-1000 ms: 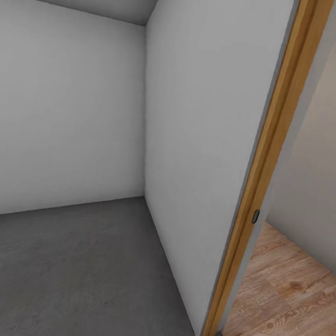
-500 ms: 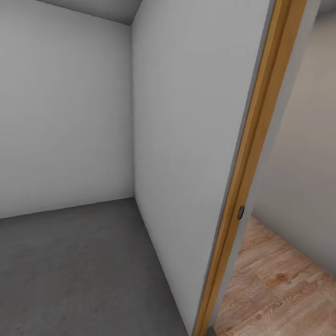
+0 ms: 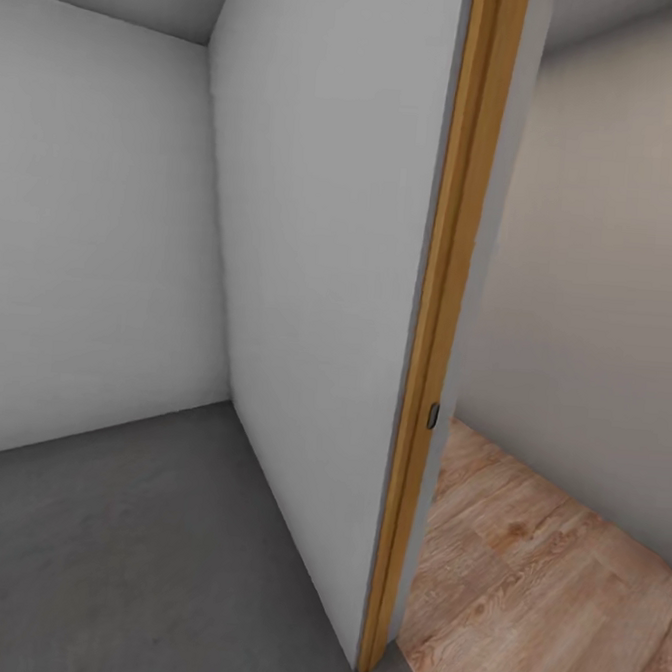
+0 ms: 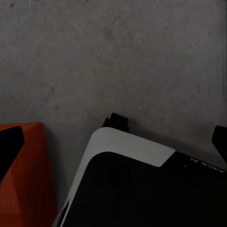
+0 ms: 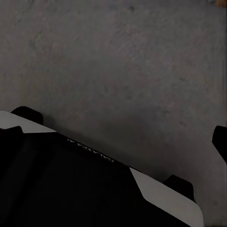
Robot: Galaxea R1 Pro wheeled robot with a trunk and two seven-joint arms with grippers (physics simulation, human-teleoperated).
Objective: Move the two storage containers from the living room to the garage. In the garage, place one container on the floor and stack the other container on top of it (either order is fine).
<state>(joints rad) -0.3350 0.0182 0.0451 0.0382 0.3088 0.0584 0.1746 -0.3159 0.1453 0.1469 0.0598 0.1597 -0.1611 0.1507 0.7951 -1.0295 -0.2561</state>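
**Turning right towards the garage doorway, one bin peeking in on the left wrist cam**

So from the head cam we're looking at a white partition wall (image 3: 320, 275) edge-on, with a wood door jamb (image 3: 429, 363) running down its end and a small dark latch plate (image 3: 433, 416) on it; left of the wall is the garage's grey concrete floor (image 3: 130, 552) and a white back wall (image 3: 92, 239); right of the jamb we get light wood-plank flooring (image 3: 539, 591) and a beige wall (image 3: 600, 294).

Left wrist cam points down at the concrete; an orange-red storage container (image 4: 26, 179) sits on it at the frame edge, just beside the robot's black-and-white base (image 4: 142, 189); whether they touch we can't tell; the dark fingertips (image 4: 9, 146) of the left gripper (image 4: 113, 149) sit at opposite edges of the frame, so they're spread wide with nothing between them.

Right wrist cam: same mottled concrete, the base again, and the right gripper (image 5: 113, 137) likewise spread wide, holding nothing.
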